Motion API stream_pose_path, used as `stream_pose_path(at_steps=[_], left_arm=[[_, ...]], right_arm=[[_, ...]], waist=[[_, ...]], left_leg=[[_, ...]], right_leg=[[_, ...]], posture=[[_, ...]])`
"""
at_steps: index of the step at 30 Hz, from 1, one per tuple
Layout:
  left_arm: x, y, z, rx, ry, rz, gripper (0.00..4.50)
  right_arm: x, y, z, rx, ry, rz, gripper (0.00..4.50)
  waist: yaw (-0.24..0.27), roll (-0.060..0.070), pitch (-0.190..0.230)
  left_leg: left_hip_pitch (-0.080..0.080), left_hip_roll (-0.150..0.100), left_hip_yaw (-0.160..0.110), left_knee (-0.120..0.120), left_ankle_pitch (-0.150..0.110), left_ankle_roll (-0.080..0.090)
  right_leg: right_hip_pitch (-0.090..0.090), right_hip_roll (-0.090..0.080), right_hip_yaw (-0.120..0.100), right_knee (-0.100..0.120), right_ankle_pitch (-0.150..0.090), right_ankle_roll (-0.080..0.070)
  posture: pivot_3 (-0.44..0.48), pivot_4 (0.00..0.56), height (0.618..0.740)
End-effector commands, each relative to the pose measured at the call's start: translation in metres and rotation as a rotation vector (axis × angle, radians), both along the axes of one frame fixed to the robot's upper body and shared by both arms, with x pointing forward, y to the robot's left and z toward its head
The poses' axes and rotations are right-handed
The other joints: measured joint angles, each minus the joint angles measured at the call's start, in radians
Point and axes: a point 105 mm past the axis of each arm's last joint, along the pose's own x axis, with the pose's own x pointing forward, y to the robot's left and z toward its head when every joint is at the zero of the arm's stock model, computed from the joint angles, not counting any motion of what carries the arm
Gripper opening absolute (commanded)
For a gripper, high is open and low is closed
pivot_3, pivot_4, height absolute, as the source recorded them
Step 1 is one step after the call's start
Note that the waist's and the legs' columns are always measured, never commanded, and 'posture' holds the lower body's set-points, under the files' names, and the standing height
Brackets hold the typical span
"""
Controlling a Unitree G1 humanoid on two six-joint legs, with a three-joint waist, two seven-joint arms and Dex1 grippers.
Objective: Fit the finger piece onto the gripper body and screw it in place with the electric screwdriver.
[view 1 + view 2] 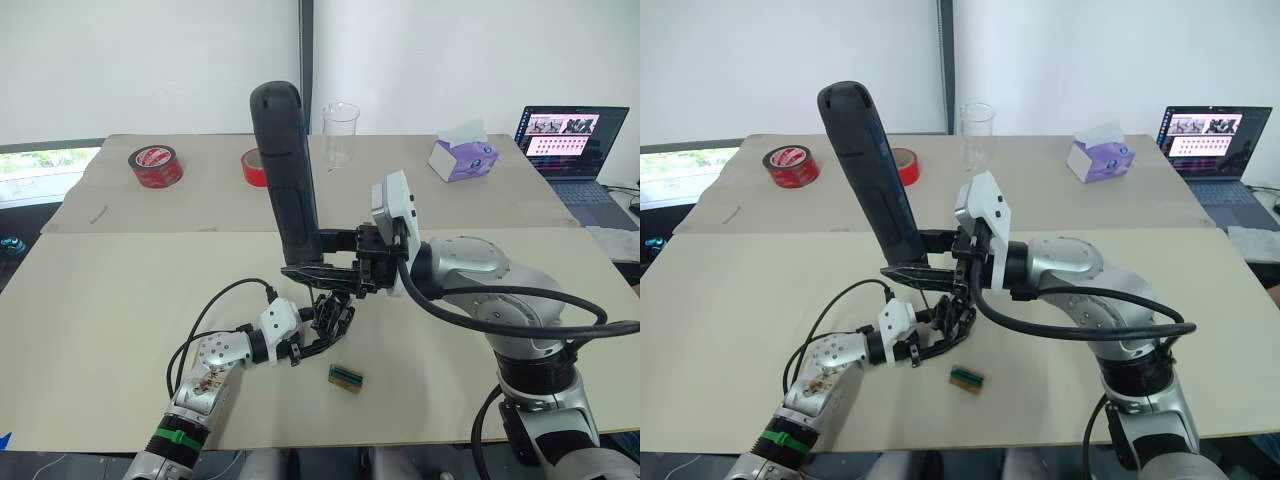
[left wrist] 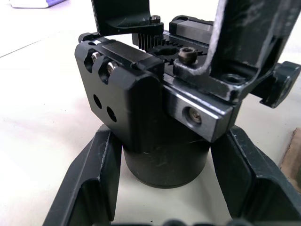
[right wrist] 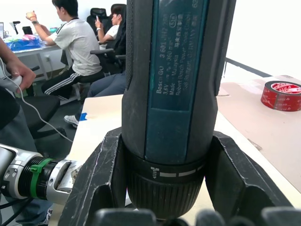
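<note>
From the head view I see my right tool point(image 1: 318, 242) clenched on the electric screwdriver point(image 1: 285, 170), held upright over the gripper body point(image 1: 333, 312), which my left tool point(image 1: 318, 335) grasps on the worktop point(image 1: 100, 300). The left wrist view shows the gripper body's round base between my fingers point(image 2: 89, 179), with the finger piece point(image 2: 123, 16) seated on top. The right wrist view shows the screwdriver barrel clamped. I judge fitting done, screwing underway.
</note>
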Motion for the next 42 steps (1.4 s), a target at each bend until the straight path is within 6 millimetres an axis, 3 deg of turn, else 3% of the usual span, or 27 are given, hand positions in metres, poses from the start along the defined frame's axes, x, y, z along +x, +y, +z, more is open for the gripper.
stream_pose_path(at_steps=[1, 42], left_arm=[[-0.009, 0.008, -0.032, 0.067, 0.122, 0.01, 2.26], [-0.011, 0.01, -0.03, 0.07, 0.123, 0.022, 2.26]], right_arm=[[-0.003, -0.002, 0.014, 0.038, -0.059, 0.001, 1.92], [-0.001, 0.003, 0.002, 0.014, -0.019, 0.003, 1.92]], waist=[[0.0, 0.0, 0.0], [-0.006, 0.0, 0.0]], left_leg=[[0.0, 0.0, 0.0, 0.0, 0.0, 0.0], [0.0, 0.0, 0.0, -0.001, 0.0, 0.0]], right_leg=[[0.0, 0.0, 0.0, 0.0, 0.0, 0.0], [0.0, 0.0, 0.0, 0.0, 0.0, 0.0]], posture=[[0.0, 0.15, 0.74], [0.0, 0.15, 0.74]])
